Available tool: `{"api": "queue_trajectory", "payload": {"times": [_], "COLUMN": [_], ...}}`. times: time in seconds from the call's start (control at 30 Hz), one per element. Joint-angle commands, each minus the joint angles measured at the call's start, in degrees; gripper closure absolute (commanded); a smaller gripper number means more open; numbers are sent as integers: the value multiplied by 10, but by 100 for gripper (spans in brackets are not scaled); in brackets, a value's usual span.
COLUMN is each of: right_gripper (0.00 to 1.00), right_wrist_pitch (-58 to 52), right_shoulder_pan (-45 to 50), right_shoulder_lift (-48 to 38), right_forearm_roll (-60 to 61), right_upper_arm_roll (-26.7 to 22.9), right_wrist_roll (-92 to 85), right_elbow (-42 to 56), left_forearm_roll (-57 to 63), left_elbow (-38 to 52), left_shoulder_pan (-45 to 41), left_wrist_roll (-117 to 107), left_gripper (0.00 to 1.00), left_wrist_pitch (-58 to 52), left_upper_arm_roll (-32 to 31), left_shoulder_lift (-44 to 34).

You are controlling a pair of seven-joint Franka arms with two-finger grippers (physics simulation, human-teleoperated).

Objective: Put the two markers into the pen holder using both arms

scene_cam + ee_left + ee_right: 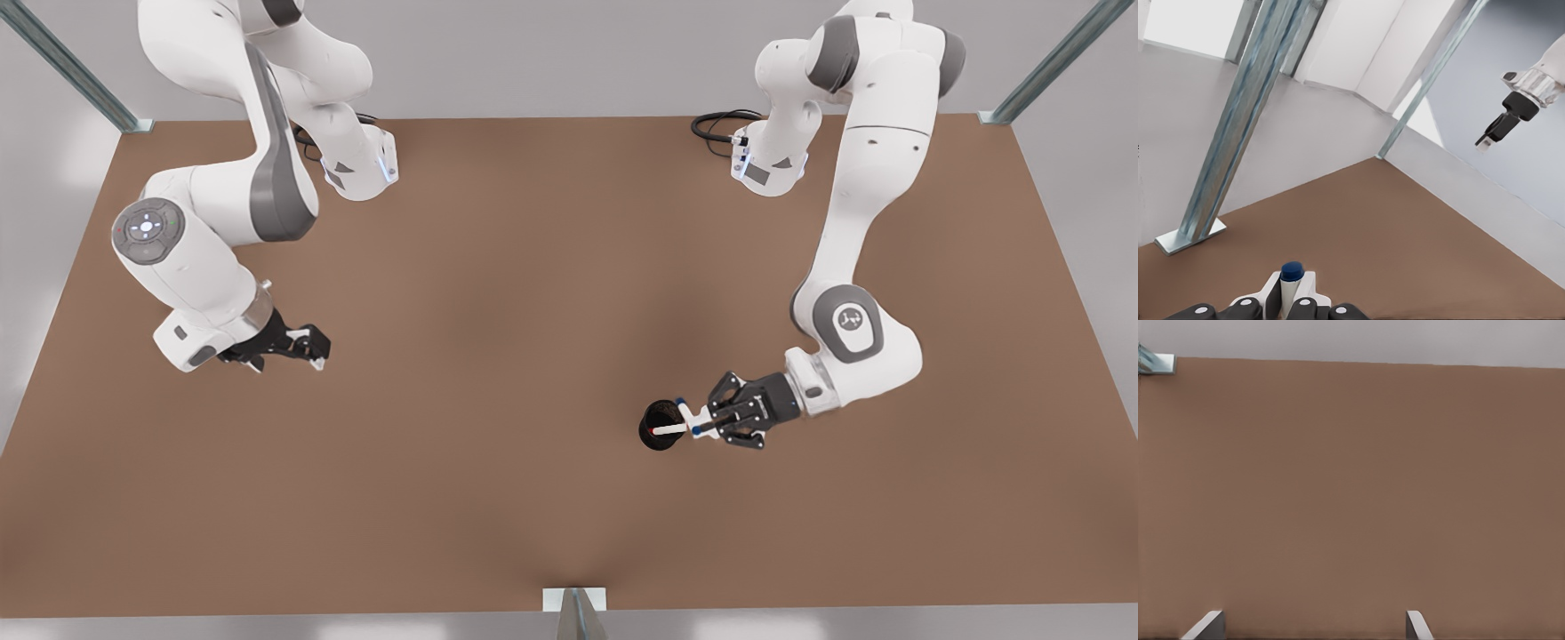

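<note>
Your left gripper (692, 418) is clamped on the blue-capped marker (1292, 277), whose cap pokes out from between the white pads (1269, 291). The pen holder (660, 425) sits just beyond those fingertips, almost touching, so this arm is far nearer to it. A red-tipped marker (669, 429) runs from the holder's mouth toward the claw; its long axis points at your fingers, and you cannot tell how deep it sits. Your right gripper (311, 347) waits well apart, fingers (1205, 625) spread on nothing. Beneath lies a bare brown table (498, 293), with grey walls and metal struts (1248, 120) around.
</note>
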Motion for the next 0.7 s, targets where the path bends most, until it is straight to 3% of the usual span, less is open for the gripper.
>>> {"api": "queue_trajectory", "payload": {"times": [0.0, 0.37, 0.67], "right_gripper": [0, 0, 0], "right_wrist_pitch": [-19, -48, -55], "right_shoulder_pan": [-1, -3, -3], "right_shoulder_lift": [-1, -5, -3], "right_forearm_roll": [1, 1, 1], "right_upper_arm_roll": [0, -4, -2], "right_wrist_roll": [-55, -62, -54], "right_elbow": [0, 17, 21], "left_forearm_roll": [-13, -64, -83], "left_elbow": [-12, -24, -55], "left_shoulder_pan": [-4, -29, -32], "left_wrist_roll": [561, 569, 554], "left_gripper": [79, 79, 79], "left_wrist_pitch": [21, 46, 47], "left_upper_arm_roll": [-1, -2, -21], "left_shoulder_lift": [1, 36, 22]}}
